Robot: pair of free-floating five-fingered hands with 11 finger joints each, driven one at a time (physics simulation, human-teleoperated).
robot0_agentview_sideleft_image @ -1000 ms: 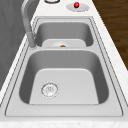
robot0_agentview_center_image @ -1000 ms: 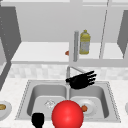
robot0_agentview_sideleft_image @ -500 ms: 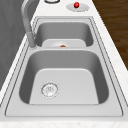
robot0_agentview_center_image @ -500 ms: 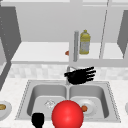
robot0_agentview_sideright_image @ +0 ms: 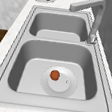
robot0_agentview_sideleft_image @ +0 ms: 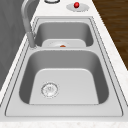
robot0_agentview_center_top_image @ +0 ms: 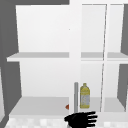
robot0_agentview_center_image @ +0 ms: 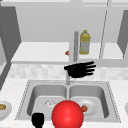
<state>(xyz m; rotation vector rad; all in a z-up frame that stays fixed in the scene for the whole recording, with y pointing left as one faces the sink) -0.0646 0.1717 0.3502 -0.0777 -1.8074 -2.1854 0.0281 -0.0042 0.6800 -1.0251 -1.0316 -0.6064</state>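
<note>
The right hand (robot0_agentview_center_image: 80,69) hovered open-fingered by the faucet (robot0_agentview_center_image: 76,46); that rigid, probably slick metal neck seemed best gripped around its upright.

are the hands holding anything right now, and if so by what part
Nothing is held. The right hand hovers open above the faucet, fingers straight. The left hand shows at the sink's front edge.

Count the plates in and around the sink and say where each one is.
3. One plate lies in the right basin, holding a small orange thing; one sits on the counter left of the sink; one on the counter right. Others may be hidden.
</note>
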